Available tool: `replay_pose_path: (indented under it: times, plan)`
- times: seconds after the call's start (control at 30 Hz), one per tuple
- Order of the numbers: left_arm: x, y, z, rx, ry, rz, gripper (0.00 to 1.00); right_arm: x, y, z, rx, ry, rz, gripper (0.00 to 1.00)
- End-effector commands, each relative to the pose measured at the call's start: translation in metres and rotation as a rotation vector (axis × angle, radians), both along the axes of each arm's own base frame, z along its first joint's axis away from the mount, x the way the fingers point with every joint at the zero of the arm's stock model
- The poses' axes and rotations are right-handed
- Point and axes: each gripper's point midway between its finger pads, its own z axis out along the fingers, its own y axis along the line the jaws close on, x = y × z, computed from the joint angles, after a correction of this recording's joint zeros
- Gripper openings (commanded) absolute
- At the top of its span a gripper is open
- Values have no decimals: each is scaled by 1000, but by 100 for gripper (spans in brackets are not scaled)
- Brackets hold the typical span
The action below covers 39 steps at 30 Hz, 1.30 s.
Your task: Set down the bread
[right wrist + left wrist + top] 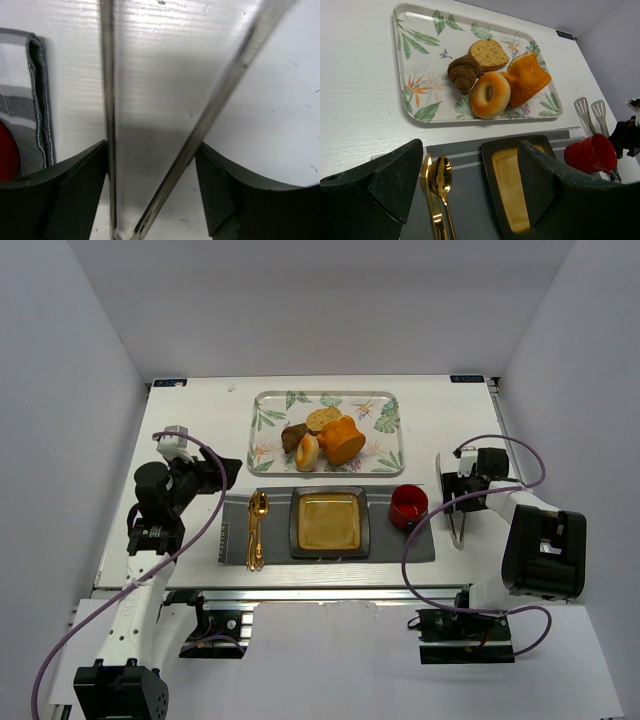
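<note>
The bread is a glossy orange-golden blocky piece on the right side of the leaf-print tray. It also shows in the left wrist view, touching the ring donut. My left gripper is open and empty, hovering above the placemat's left end, its jaws framing the gold cutlery and plate. My right gripper is low over the metal tongs right of the mat. Its open jaws flank both tong arms, which lie on the table spread in a V.
A dark square plate with a yellow centre sits on the grey placemat. A gold fork and spoon lie at its left and a red cup stands at its right. A croissant and a speckled slice share the tray.
</note>
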Motion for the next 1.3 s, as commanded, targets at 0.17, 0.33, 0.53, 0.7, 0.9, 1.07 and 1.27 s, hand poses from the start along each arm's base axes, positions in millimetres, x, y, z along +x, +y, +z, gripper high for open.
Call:
replay_pose_path:
  times: [0.17,0.33,0.53,0.7,0.9,1.07,1.27]
  plan:
    - [-6,0,7,0,-25,-4,85,-12,4,-11,10,53,25,53]
    - [-11,2,12,8,-36,8,86,1,3,13,3,-31,38,30]
    - [-14,0,19,-2,-53,-1,86,54,14,103,35,-295,129,13]
    - [-14,-3,24,-18,-62,-13,86,81,37,166,135,-435,218,12]
    - [-17,-5,29,-33,-67,-20,86,90,67,203,259,-491,305,29]
    - [-20,-6,31,-47,-66,-23,86,97,94,227,295,-525,394,36]
    - [-21,-7,34,-56,-67,-28,86,89,133,235,282,-541,539,42]
